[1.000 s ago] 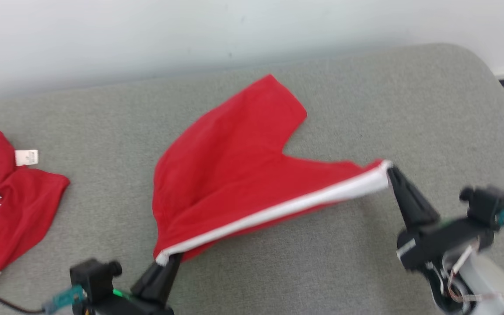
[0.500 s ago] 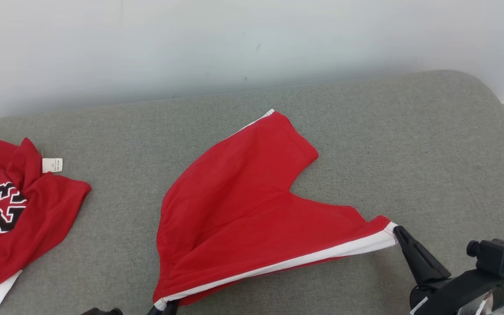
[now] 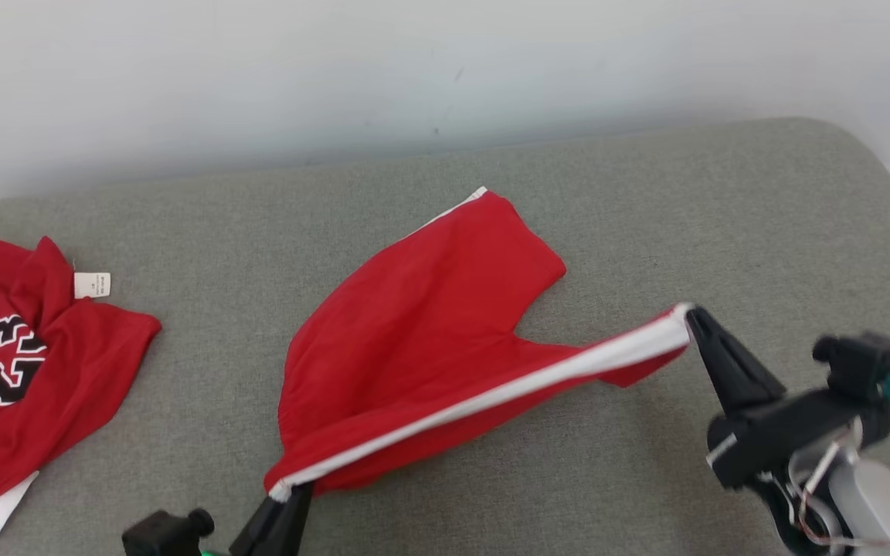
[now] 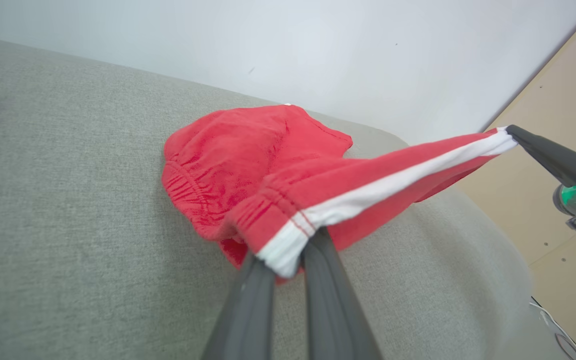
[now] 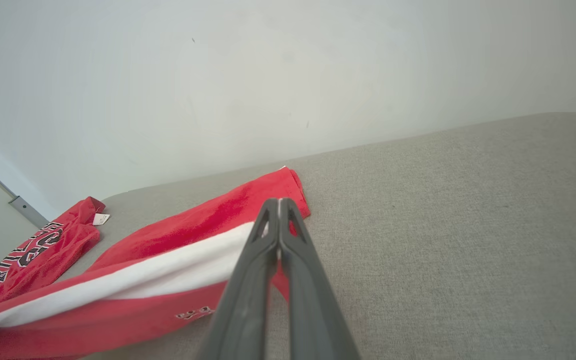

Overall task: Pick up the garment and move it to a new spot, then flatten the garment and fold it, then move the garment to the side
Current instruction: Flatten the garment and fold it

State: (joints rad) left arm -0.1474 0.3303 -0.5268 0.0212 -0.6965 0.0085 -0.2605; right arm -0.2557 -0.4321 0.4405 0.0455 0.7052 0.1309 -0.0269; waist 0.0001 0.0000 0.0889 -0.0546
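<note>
Red shorts (image 3: 422, 309) stretched between two claws, partway through flattening.

The left claw (image 3: 288, 490) is clamped on the waistband end of the white side stripe, at 7 o'clock of the shorts in the head view. The right claw (image 3: 691, 315) is pinched tight on the hem end of that stripe, at 3 o'clock. That seam hangs taut above the grey cushion (image 3: 723, 201), while the other leg lies on it toward 12 o'clock (a red jersey (image 3: 20, 363) sits well apart at 9 o'clock). I judge this the flattening step. The next move calls for lowering both claws together under tension, so the fabric lands smooth before folding.
</note>
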